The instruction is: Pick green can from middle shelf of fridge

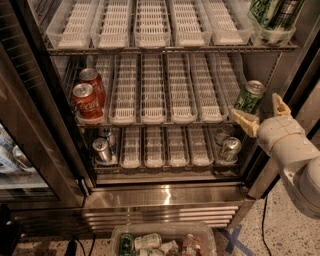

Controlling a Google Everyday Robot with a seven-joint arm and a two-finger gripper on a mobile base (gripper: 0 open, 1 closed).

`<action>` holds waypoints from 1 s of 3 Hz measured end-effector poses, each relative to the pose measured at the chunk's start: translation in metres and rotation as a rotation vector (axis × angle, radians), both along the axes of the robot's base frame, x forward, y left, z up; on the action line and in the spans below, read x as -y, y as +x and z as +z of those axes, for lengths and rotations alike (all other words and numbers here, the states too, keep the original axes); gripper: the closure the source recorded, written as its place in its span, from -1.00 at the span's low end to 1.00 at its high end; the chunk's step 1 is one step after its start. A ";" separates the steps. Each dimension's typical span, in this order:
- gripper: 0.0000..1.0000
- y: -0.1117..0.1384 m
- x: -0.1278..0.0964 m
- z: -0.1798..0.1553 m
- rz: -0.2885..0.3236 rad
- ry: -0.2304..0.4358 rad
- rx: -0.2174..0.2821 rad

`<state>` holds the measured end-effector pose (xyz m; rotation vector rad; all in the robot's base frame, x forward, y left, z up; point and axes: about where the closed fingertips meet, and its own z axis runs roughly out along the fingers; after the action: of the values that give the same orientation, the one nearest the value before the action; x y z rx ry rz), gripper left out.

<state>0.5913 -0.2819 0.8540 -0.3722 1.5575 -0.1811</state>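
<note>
The green can [249, 97] stands upright at the front of the rightmost lane of the middle shelf [155, 92] of the fridge [165, 200]. My gripper [261, 114] comes in from the right on a white arm. Its two cream fingers are spread open, one [245, 121] just below and in front of the can, the other [280, 105] to the can's right. The can sits at the mouth of the fingers and I cannot tell whether they touch it.
Two red cola cans [88, 98] stand in the leftmost lane of the middle shelf. Silver cans sit on the bottom shelf at left [102, 149] and right [230, 148]. Green packages [270, 12] are on the top shelf at right. A clear bin [165, 242] of cans and bottles sits on the floor.
</note>
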 end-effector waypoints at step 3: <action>-0.42 0.017 0.009 -0.009 -0.054 0.045 0.001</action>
<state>0.6088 -0.2910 0.8452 -0.2945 1.5694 -0.1877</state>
